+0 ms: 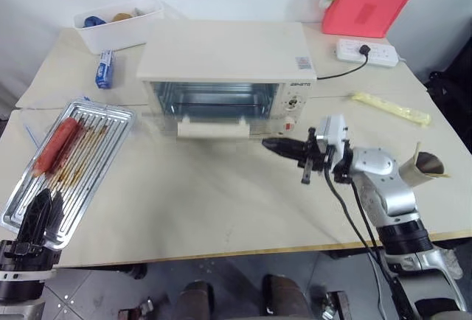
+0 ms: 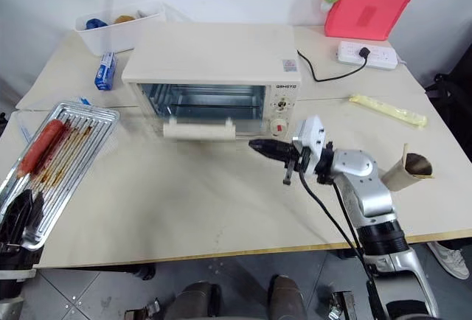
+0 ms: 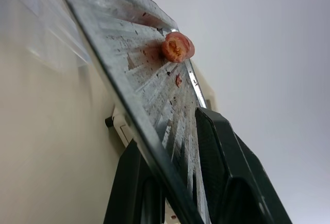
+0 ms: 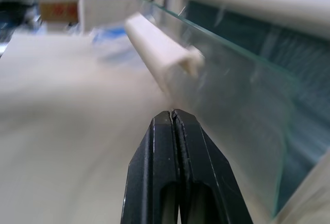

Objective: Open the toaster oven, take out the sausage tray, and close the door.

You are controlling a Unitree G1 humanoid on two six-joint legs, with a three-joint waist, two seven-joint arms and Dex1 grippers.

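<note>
Sausage tray (image 1: 81, 159) is held up left of the toaster oven (image 1: 225, 77), left gripper (image 1: 40, 213) clamping its near rim. Door (image 1: 214, 110) ajar (handle forward); right gripper (image 1: 271, 145) pressed closed, empty, just beside it.

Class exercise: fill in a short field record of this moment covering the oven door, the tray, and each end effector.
door: partly open, not shut
toaster oven: on table, empty inside
sausage tray: out of oven, held above table at robot's left, sausage on it
left end effector: clamped on tray's near rim
right end effector: shut, empty, beside door's right end
</note>
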